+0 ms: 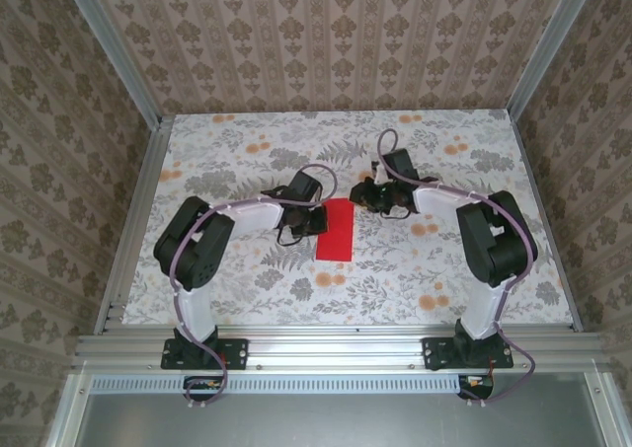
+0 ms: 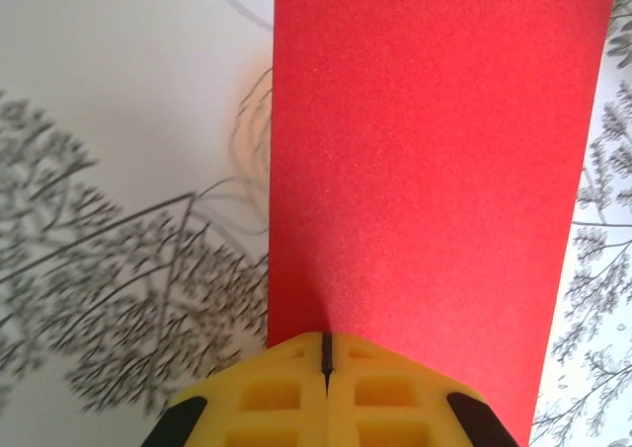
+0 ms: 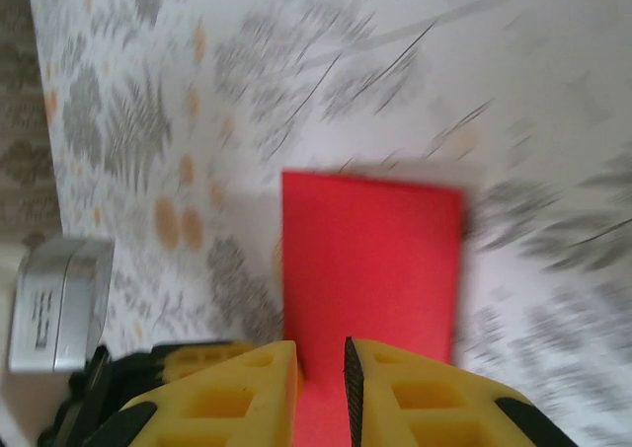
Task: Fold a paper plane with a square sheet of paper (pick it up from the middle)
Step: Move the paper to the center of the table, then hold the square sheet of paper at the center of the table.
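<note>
Floral bench [image 1: 247, 281], damask-patterned walls [image 1: 326, 42], red paper sheet [image 1: 337, 232] flat, left end effector [image 2: 326, 343] pressed together, perhaps on its edge, right end effector [image 3: 321, 358] slightly parted.

We see beige damask wallpaper [image 1: 336, 33] on three walls, with aluminium posts [image 1: 109, 44] in the corners. A floral cloth [image 1: 247, 299] of grey leaves and orange blooms covers the table, and a silver rail [image 1: 336, 348] runs along its near edge. The light is soft and even.

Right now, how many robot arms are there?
2. The left arm is bolted at the left, the right arm at the right, both reaching to the red paper.
</note>
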